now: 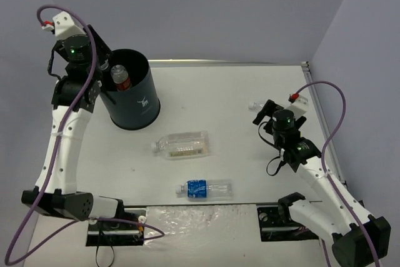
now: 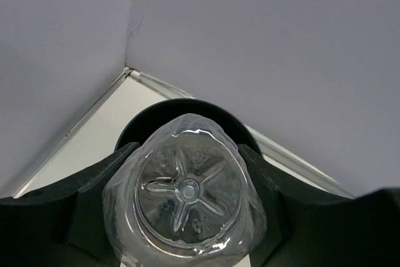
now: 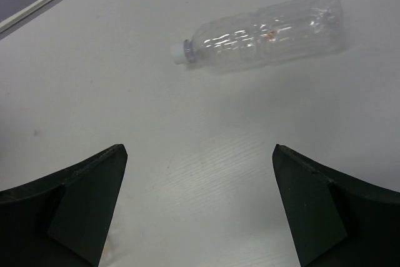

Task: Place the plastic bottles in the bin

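Plastic bottle (image 2: 187, 192): clear, crinkled, star-moulded base.

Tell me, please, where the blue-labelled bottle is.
In the top view, the blue-labelled bottle lies centrally on the table, toward its near edge, just nearer than the wide bottle.

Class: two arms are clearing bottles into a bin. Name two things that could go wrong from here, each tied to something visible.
1. The left gripper holds the crinkled clear plastic bottle over the tall dark blue-black round bin, toward one side of its mouth; dropped here, it might clip the rim.
2. The right gripper is open, with the plain clear plastic bottle lying on its side ahead, off-centre; a nudge could send it rolling.
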